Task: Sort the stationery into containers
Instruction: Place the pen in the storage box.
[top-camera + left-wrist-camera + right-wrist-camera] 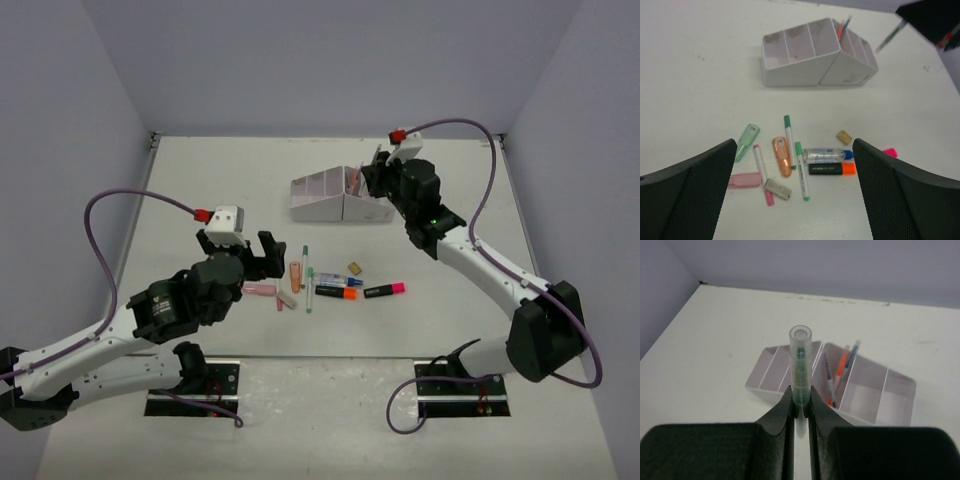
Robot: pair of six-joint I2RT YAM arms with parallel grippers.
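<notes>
The white organiser box stands at the far middle of the table, and three pens stand in one of its compartments. My right gripper is shut on a green pen with a clear cap, held upright just above the box; it also shows in the top view. Loose stationery lies in front of my open, empty left gripper: two green pens, a pink pen, an orange-ended highlighter, a pink-ended highlighter, a blue-white tube and small peach, pink, green and grey pieces.
A small tan piece lies behind the tube. The left gripper hovers left of the pile. Grey walls close the table's left, right and far sides. Purple cables arc over both arms.
</notes>
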